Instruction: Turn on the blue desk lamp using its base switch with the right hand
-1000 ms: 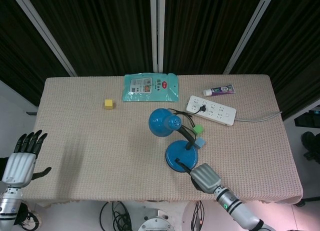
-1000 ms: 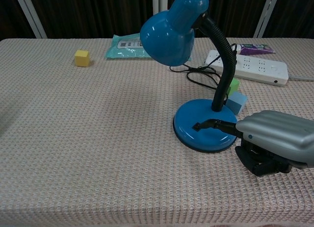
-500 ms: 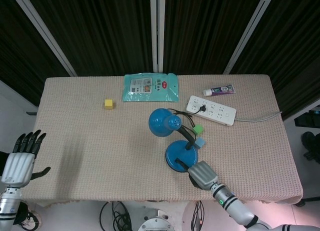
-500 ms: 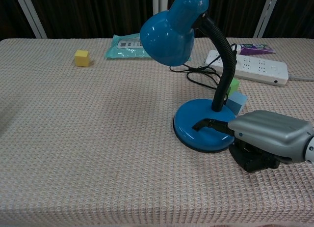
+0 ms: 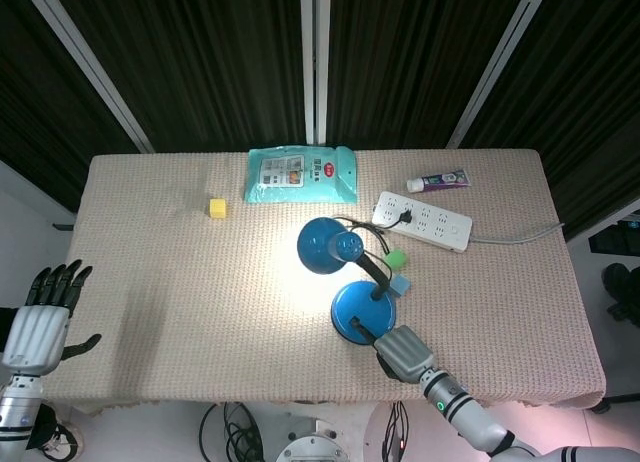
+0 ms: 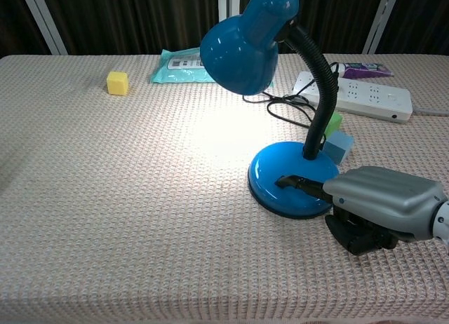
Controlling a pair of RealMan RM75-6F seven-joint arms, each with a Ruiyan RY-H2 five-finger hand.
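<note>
The blue desk lamp stands mid-table, its round base (image 5: 352, 304) (image 6: 280, 171) near the front edge and its shade (image 5: 326, 246) (image 6: 242, 50) bent over to the left. It is lit, and a bright patch glows on the cloth to its left. My right hand (image 5: 403, 352) (image 6: 382, 198) lies at the base's front right, one black finger (image 6: 295, 181) stretched onto the base's switch spot and the others curled under. My left hand (image 5: 45, 317) hangs off the table's left edge with fingers apart, holding nothing.
A green block (image 6: 334, 122) and a light blue block (image 6: 339, 146) sit right behind the lamp base. Further back lie a white power strip (image 5: 422, 220) with the lamp's cord, a tube (image 5: 437, 182), a teal packet (image 5: 302, 174) and a yellow cube (image 5: 217, 208).
The lamp has come on, lighting the cloth beside it. My right hand has slid a little leftward and forward onto the base, its finger pressing further in.
</note>
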